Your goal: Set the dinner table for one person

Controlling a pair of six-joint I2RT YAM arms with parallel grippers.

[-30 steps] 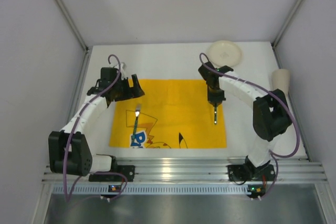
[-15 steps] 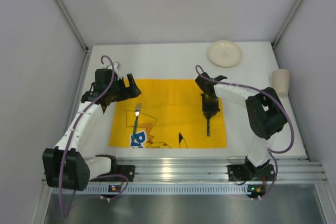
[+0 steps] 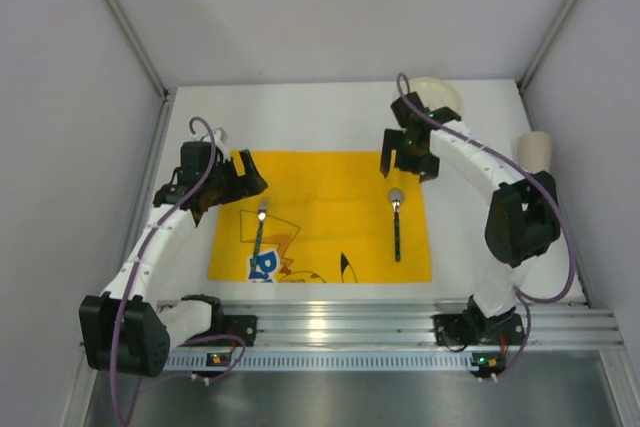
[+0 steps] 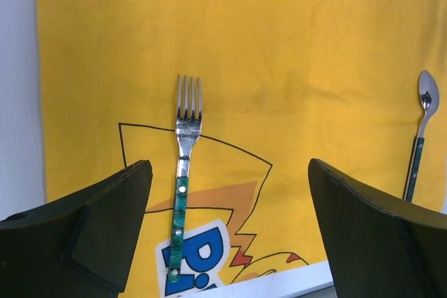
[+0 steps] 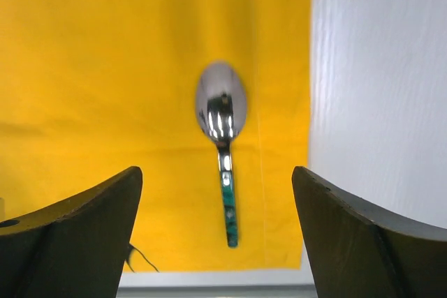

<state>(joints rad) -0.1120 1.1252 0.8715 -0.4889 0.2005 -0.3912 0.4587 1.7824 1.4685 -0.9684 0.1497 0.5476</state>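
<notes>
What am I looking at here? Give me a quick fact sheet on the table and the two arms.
Surface: white dinner table, yellow cartoon mat in the middle
Fork: flat on the mat's left side, green handle
Spoon: flat on the mat's right side, green handle
Plate: far right, off the mat, partly hidden
Cup: cream, near the right wall, off the mat
Left gripper: open, empty, near the mat's far left corner
Right gripper: open, empty, beyond the spoon's bowl
</notes>
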